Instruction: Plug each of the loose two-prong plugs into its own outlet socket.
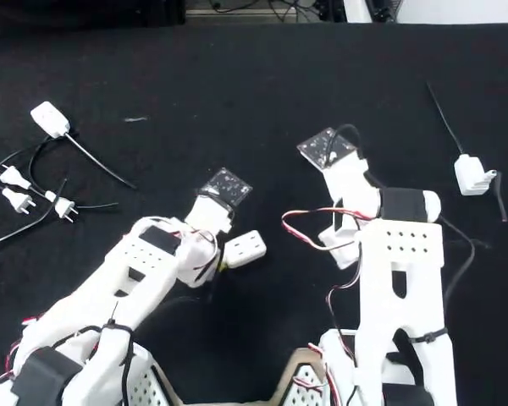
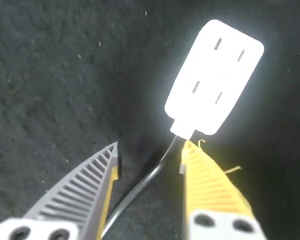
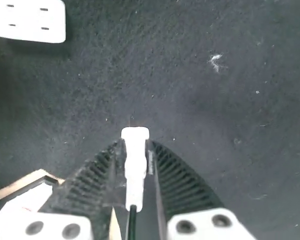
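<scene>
My right gripper (image 3: 135, 146) is clamped on a plug (image 3: 135, 160) near the outlet (image 2: 215, 77); left gripper (image 2: 150, 147) gapes open around its cord (image 2: 140, 187).

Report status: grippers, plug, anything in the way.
Left gripper open, straddling the cable of the outlet block. Right gripper shut on a white plug, apart from the outlet block. Other loose plugs lie well aside.

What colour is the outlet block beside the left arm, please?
White outlet block, clearest in left wrist view.
</scene>
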`<state>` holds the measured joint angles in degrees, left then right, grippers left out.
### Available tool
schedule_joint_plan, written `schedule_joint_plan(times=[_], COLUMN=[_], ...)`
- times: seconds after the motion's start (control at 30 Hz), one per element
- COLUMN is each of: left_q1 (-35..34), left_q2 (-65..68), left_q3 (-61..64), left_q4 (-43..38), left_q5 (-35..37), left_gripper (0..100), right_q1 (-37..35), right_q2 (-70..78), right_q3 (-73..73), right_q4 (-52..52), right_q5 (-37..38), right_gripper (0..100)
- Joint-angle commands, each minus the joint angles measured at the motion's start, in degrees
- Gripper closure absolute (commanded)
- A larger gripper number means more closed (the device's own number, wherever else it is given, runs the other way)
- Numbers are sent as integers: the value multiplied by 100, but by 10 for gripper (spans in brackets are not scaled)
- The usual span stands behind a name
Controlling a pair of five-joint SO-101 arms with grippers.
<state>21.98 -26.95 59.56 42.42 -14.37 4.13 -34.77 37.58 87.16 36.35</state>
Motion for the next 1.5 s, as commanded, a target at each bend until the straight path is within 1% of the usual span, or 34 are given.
schedule_joint_plan(times=[0.0,0.1,0.17,0.27,0.4,0.53,0.6,0.67,0.73,0.87,1.03,1.13,1.23,1.4,1.47], left_q1=[268,611,760,769,418,-101,-426,-787,-1103,-1455,-1710,-1675,-1701,-1657,-1666], left_q2=[9,9,9,9,-62,-62,-62,-62,-62,-62,-62,-62,-62,-62,-62], left_q3=[-286,-101,-13,-4,-215,-690,-831,-804,-629,-233,101,365,505,532,567], left_q4=[-440,-1046,-1345,-1371,-651,642,1204,1442,1442,1442,1363,949,730,686,475], left_q5=[9,448,615,624,615,598,352,88,-62,-220,-176,-167,79,510,738], left_gripper=[797,797,796,796,796,797,798,798,798,798,798,798,798,798,798], right_q1=[62,62,62,97,62,-141,-343,-651,-985,-1556,-1776,-1776,-1785,-1785,-1890], right_q2=[-198,-233,-233,-233,-198,-171,-75,145,462,1358,2580,3116,3442,3618,3697], right_q3=[-13,-31,-4,4,-13,-92,-145,-268,-505,-1218,-2141,-2580,-2765,-2747,-2774], right_q4=[-97,-79,-79,-53,-53,123,352,413,422,422,466,440,273,-44,-62], right_q5=[70,70,70,70,70,53,53,26,-35,-571,-835,-1011,-1196,-1354,-1354], right_gripper=[988,988,988,988,988,988,988,988,988,988,988,988,988,988,988])
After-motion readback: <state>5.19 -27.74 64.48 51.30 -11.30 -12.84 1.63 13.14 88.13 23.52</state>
